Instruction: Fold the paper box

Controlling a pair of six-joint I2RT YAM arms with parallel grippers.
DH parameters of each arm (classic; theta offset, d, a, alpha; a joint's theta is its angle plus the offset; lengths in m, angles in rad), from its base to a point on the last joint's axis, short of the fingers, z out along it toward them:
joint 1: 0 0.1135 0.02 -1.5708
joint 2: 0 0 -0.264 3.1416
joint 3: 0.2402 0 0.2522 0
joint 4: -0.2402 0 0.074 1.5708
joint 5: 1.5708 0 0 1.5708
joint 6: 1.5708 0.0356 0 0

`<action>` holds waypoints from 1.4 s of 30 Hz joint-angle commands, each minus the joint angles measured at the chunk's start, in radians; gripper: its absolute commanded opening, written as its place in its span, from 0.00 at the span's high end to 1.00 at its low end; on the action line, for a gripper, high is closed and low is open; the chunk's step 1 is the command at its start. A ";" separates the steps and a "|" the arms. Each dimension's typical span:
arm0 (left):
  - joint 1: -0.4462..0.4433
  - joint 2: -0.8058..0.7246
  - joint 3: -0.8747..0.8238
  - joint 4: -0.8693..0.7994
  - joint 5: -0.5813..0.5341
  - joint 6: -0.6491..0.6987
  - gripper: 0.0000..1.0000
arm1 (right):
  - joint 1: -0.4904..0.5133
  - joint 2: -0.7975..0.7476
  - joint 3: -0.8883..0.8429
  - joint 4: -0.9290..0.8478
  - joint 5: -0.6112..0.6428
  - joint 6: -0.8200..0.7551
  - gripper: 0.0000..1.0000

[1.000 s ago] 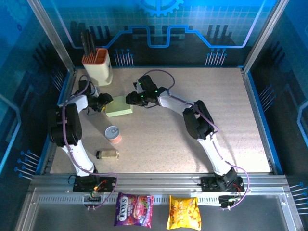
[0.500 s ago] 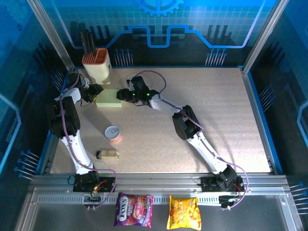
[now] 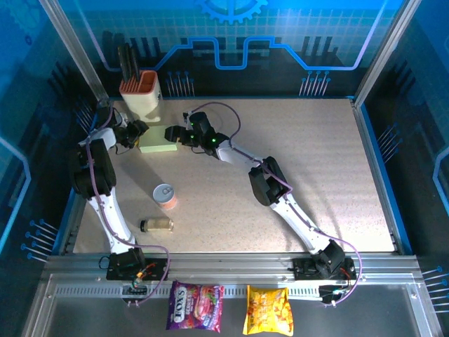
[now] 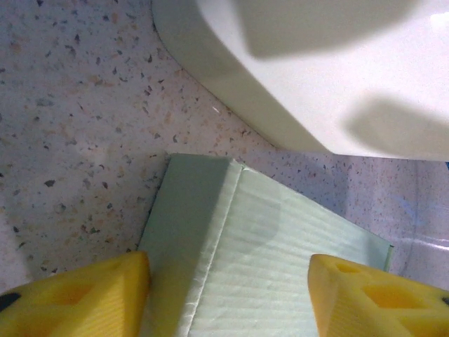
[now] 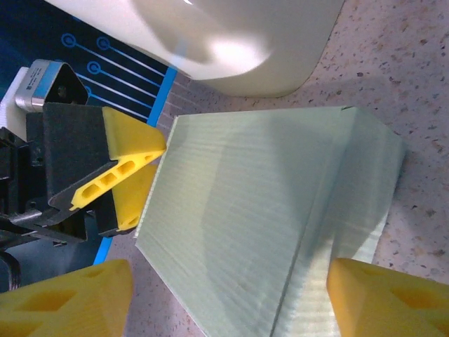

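Mint-green cardboard is getting all the attention: the paper box [image 3: 157, 141] is lying flat on the table [image 3: 316, 161], just in front of the cream holder [image 3: 142, 97] and close to its foot. It is looking like a shallow, closed box rather than a loose sheet.

The left gripper [image 4: 228, 295] is hovering right in front of the holder, at the left end of the box. Its yellow fingers [image 4: 77, 298] are standing well apart, one at the box's edge and one over its top, clamping nothing. From the other arm's camera, one fingertip seems to be resting against the cardboard edge.

The right gripper [image 5: 231, 298] is facing it from the box's other end, further off to the holder's right. Its jaws are spread wide on either side of the box and gripping nothing either.

I'd say the two are flanking the box so each can press or steady an end. The holder may be serving as a backstop, keeping the light card from sliding.

A small tin [image 3: 165, 195] and a jar [image 3: 156, 225] on its side are sitting well forward of the holder, out of the way.
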 commanded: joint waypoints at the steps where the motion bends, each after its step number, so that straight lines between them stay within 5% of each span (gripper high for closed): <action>1: 0.003 -0.014 0.011 -0.079 -0.019 -0.013 0.32 | 0.025 -0.048 -0.043 -0.015 0.001 -0.043 0.19; 3: 0.005 -0.033 0.014 -0.091 -0.046 -0.006 0.27 | 0.022 -0.089 -0.094 -0.010 0.005 -0.065 0.01; 11: 0.005 -0.147 -0.013 -0.123 -0.143 0.034 0.00 | -0.007 -0.271 -0.309 -0.009 -0.026 -0.167 0.01; 26: -0.138 -0.574 -0.451 0.126 -0.332 0.161 0.00 | -0.217 -0.844 -1.097 0.017 0.002 -0.447 0.01; 34: -0.290 -0.730 -0.735 0.346 -0.531 0.364 0.00 | -0.352 -1.115 -1.365 -0.157 0.269 -0.691 0.01; 42: -0.338 -0.760 -0.917 0.530 -0.509 0.456 0.00 | -0.469 -1.340 -1.642 -0.050 0.524 -0.861 0.01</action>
